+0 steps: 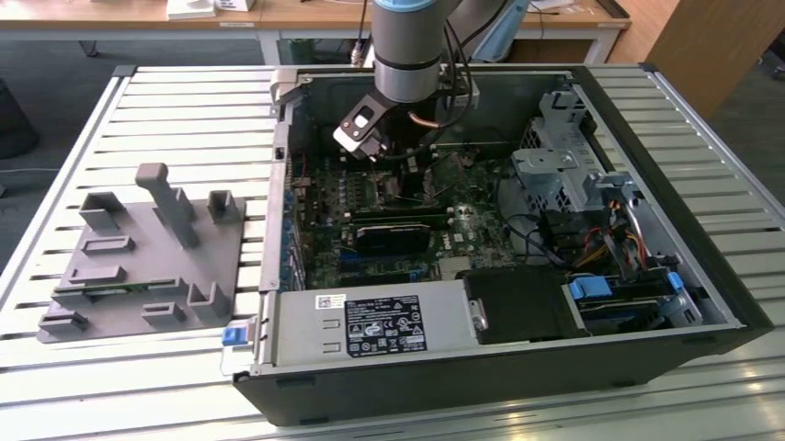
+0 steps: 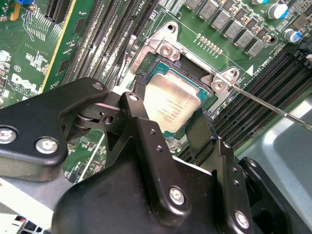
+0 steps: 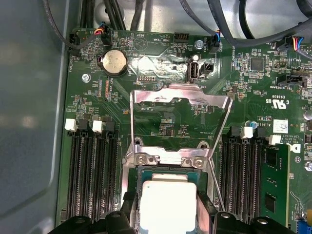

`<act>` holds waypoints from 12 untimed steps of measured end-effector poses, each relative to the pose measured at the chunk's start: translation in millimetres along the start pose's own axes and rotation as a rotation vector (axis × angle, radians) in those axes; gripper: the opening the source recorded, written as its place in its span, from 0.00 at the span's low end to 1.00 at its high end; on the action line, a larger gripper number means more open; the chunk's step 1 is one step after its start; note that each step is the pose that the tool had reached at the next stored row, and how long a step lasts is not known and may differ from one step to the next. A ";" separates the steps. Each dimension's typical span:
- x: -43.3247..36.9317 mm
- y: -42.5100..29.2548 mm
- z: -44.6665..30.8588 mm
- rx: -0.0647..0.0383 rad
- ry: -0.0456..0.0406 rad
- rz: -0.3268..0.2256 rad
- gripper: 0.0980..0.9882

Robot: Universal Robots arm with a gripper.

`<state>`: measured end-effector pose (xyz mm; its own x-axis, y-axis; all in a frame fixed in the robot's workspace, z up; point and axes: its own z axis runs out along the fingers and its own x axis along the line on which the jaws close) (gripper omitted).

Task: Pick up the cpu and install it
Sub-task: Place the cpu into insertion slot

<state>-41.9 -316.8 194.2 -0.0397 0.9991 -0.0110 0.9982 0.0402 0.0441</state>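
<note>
The cpu [image 2: 171, 103] is a silvery square chip with a thin green rim, lying in the motherboard socket [image 2: 165, 48] inside the open computer case [image 1: 687, 303]. My gripper [image 2: 171, 106] reaches down over it, wide open, with one black finger [image 2: 140, 92] clear of one edge and the other finger [image 2: 201, 131] clear of the opposite edge. In the first wrist view the cpu [image 3: 168, 204] sits between the same two fingertips of my gripper [image 3: 168, 214]. The metal load plate [image 3: 180, 97] is flipped up and open behind the socket. In the exterior view my gripper [image 1: 407, 175] hangs low over the board's middle.
Memory slots [image 3: 90, 170] flank the socket on both sides, and a thin latch lever [image 3: 214, 180] runs beside it. An expansion card [image 1: 392, 230], power supply [image 1: 368, 326] and drive cage [image 1: 564, 165] crowd the case. A grey fixture tray [image 1: 135, 266] lies at the exterior view's left.
</note>
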 end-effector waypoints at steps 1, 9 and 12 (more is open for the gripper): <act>0.0 0.0 0.0 0.000 0.0000 0.000 0.57; 0.0 0.1 -1.2 0.000 -0.0013 0.000 0.57; 0.0 0.2 -5.2 0.000 -0.0020 0.000 0.57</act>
<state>-41.9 -316.7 199.3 -0.0398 0.9991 -0.0130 0.9982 0.0404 0.0439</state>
